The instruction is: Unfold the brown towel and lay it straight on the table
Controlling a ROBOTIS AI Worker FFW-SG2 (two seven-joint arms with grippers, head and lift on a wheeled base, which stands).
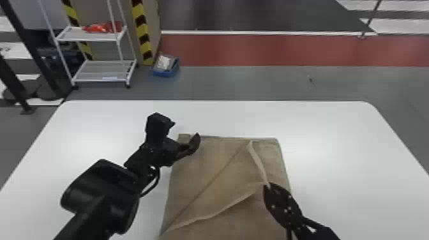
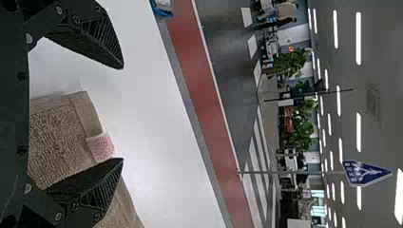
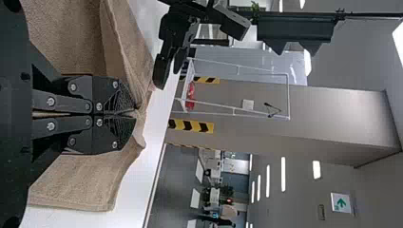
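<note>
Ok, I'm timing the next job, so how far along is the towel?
Done: the towel lies on the table, far edge roughly parallel to the table's. In hand: the right gripper grips a lifted flap; the left gripper hangs open near the far left corner. Left: opening that flap out and flattening the creases.

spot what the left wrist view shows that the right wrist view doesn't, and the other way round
Left wrist view: a small label on the brown towel, a blue triangular sign, a red floor strip.
Right wrist view: the right claw pinching the towel, a white rack, a green-and-white sign.
Both: the towel, the white table and the left claw.
</note>
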